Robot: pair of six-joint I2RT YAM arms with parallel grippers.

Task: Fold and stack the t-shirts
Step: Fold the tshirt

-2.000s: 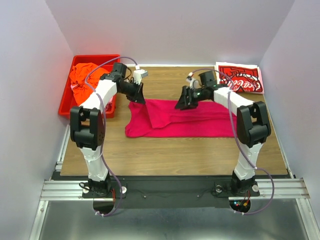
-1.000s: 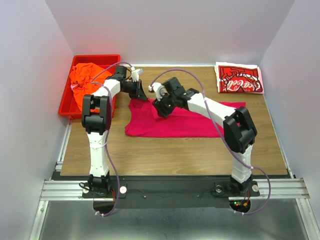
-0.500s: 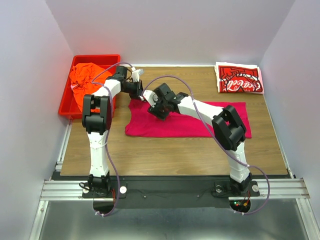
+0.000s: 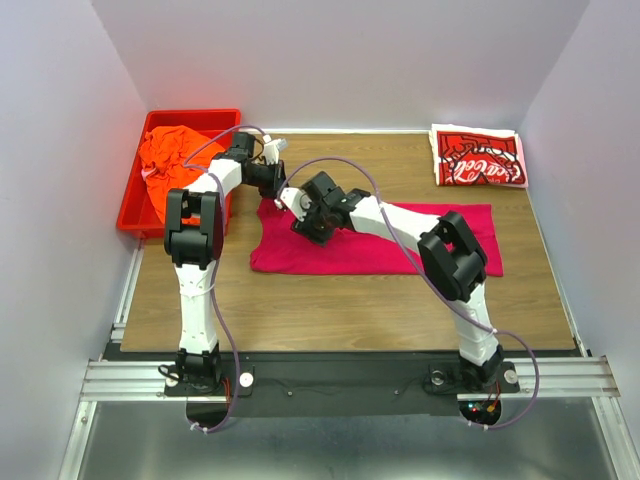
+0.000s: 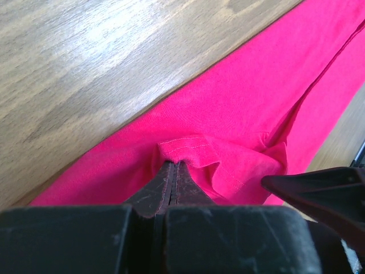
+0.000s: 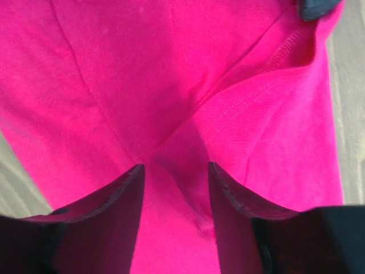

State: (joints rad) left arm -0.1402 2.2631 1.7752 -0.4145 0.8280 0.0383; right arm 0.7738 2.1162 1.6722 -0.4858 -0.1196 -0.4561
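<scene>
- Magenta t-shirt (image 4: 390,248) lies spread across the middle of the wooden table (image 4: 330,305), long side running left to right, its far-left corner bunched up.
- Left gripper (image 4: 277,190) is at that far-left corner. In the left wrist view its jaws are pressed fully together, pinching a small hemmed fold of the magenta cloth (image 5: 188,149) at the tips.
- Right gripper (image 4: 302,226) is just beside the left one, reaching across the shirt from the right. Its jaws stand apart, and the right wrist view shows a raised crease of the shirt (image 6: 188,142) lying between the two fingers (image 6: 117,197). Nothing is clamped in it yet.
- Red-and-white Coca-Cola t-shirt (image 4: 477,157) lies flat at the far-right corner of the table, well apart from both arms.
- Orange t-shirt (image 4: 168,155) is heaped in the red bin (image 4: 133,217) at far left.
</scene>
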